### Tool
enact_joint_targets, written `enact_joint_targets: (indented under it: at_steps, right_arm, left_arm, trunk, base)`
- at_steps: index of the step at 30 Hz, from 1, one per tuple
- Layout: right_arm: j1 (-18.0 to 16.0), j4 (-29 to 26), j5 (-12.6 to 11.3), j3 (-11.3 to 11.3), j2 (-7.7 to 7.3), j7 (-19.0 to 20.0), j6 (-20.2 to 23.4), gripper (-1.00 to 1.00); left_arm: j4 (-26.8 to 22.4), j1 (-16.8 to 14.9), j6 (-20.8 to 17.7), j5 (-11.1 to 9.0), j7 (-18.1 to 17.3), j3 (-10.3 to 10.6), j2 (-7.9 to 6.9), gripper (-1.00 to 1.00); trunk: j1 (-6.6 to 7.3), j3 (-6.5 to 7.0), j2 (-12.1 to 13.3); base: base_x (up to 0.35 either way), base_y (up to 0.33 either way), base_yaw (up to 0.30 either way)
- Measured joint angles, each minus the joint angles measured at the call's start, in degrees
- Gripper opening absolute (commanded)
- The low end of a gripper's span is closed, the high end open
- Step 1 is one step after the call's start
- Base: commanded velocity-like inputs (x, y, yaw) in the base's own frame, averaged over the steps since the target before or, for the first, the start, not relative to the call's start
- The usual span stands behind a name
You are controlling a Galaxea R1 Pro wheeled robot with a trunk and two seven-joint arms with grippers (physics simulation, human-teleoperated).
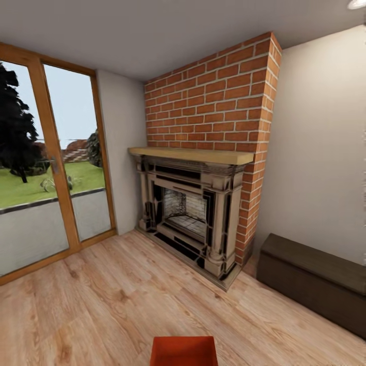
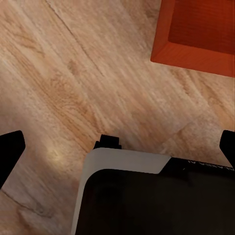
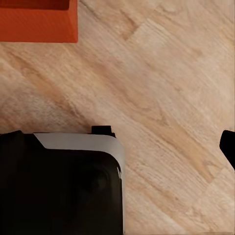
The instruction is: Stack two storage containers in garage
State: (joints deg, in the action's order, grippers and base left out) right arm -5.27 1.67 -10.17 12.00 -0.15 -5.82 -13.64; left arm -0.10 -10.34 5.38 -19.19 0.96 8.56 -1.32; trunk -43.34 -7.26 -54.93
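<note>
While the head camera faces a corner of the living room, a red brick fireplace [image 1: 213, 168] with a pale wooden mantel [image 1: 190, 154] occupies the centre of the frame. Glazed doors in a wood frame [image 1: 48, 168] stand at 9 o'clock, giving onto grass and trees. A long low dark cabinet [image 1: 312, 282] lies at 4 o'clock against the white wall. Light wood planks [image 1: 101, 305] cover the ground. One orange-red storage container [image 1: 184, 351] rests on the planks at 6 o'clock, cut by the frame edge; its open top is partly visible.

Left wrist view: the left gripper [image 2: 117, 147] has dark fingertips [image 2: 11, 147] at opposite frame edges, spread wide, nothing between them. A corner of the container [image 2: 196, 34] sits on the planks near the robot's dark, white-edged base [image 2: 147, 196], apart from the fingers.

Right wrist view: one dark fingertip [image 3: 227, 144] shows at the frame edge; the right gripper's spread cannot be told. A container wall [image 3: 39, 22] shows beyond the base [image 3: 58, 186].
</note>
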Motion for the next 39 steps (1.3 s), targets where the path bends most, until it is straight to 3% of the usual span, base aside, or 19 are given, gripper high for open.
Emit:
enact_joint_targets:
  at_steps: [8, 23, 39]
  right_arm:
    - [0.0, 0.0, -0.17, -0.09, 0.04, -0.02, -0.01, 1.0]
    - [0.0, 0.0, -0.01, 0.08, -0.1, 0.15, 0.37, 1.0]
    - [-0.01, 0.0, 0.04, 0.25, -0.35, 0.84, 0.62, 1.0]
  left_arm:
    - [0.0, 0.0, 0.0, 0.0, 0.0, 0.0, 0.0, 1.0]
    - [-0.01, 0.01, 0.0, 0.02, 0.0, -0.04, -0.12, 1.0]
    - [-0.2, 0.01, 0.0, 0.54, 0.0, 0.28, -0.35, 1.0]
  trunk:
    - [0.0, 0.0, 0.0]
    - [0.0, -0.1, 0.0]
    - [0.0, -1.45, 0.0]
  base:
    - [0.0, 0.0, -0.173]
    - [0.0, 0.0, -0.008]
    - [0.0, 0.0, 0.023]
